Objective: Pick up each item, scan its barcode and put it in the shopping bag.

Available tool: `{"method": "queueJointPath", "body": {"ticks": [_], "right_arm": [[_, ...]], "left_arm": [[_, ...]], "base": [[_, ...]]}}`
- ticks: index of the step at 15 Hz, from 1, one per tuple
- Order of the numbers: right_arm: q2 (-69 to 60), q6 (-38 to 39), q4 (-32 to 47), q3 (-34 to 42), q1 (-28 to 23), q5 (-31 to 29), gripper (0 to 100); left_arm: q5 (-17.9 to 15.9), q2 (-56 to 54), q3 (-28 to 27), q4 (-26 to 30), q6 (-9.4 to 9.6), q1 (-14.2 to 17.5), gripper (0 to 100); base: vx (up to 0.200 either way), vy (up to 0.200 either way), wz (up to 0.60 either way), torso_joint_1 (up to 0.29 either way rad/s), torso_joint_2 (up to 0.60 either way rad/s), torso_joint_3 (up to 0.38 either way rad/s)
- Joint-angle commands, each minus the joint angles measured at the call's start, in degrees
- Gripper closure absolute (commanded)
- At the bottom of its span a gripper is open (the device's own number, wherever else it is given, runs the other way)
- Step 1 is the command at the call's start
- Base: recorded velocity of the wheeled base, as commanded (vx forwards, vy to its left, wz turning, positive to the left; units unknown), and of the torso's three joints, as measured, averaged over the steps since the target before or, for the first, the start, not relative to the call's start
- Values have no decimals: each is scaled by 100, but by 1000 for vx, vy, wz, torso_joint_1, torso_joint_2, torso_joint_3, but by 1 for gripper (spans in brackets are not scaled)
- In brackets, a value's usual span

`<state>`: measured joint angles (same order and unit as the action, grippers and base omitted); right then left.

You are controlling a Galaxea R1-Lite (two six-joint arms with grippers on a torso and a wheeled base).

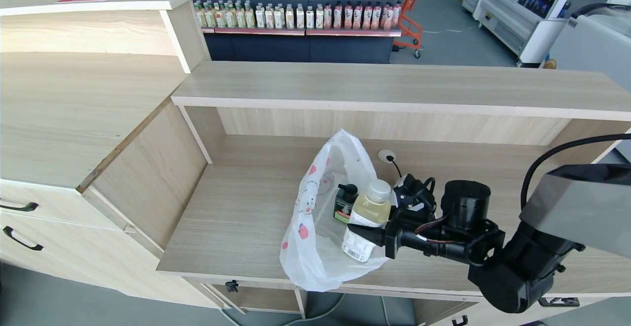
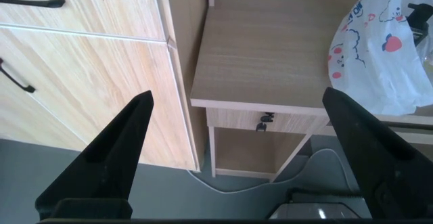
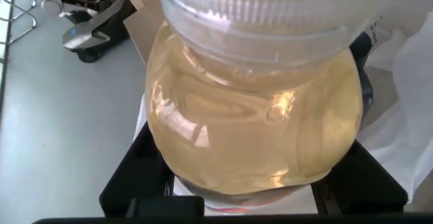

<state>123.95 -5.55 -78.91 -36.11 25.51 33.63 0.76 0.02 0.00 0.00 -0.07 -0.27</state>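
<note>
The right claw (image 1: pixel 375 233) is clamped on a clear plastic bottle (image 1: pixel 367 210) of pale yellow liquid, at the open mouth of the thin printed shopping bag (image 1: pixel 305 247) on the wood-grain surface (image 1: pixel 236 217). The head view shows its barcode label, and the right wrist view shows ribbing under the cap. The left claw (image 2: pixel 237 97) is spread wide, well above the surface's height.

- Bright, even light overall; cabinet (image 1: pixel 74 94) left of the shopping bag (image 1: pixel 315 252) washed pale.
- Soft shade under the shelf (image 1: pixel 394 87) behind the bag.
- Small glints on the bottle (image 3: pixel 254 136).
</note>
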Motion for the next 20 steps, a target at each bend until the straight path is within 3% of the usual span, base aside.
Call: {"method": "queueJointPath", "body": {"ticks": [1, 9, 19, 20], "right_arm": [[358, -17, -37, -124, -91, 12, 100], [1280, -395, -265, -1056, -126, 29, 100], [1755, -720, -265, -1619, -11, 29, 100], [1711, -667, -256, -1619, 6, 38, 0]], "left_arm": [[4, -2, 0, 0, 7, 0, 0], [4, -2, 0, 0, -1, 0, 0], [4, -2, 0, 0, -1, 0, 0], [4, -2, 0, 0, -1, 0, 0]], "base": [[0, 0, 0, 0, 0, 0], [0, 0, 0, 0, 0, 0], [0, 0, 0, 0, 0, 0], [0, 0, 0, 0, 0, 0]]}}
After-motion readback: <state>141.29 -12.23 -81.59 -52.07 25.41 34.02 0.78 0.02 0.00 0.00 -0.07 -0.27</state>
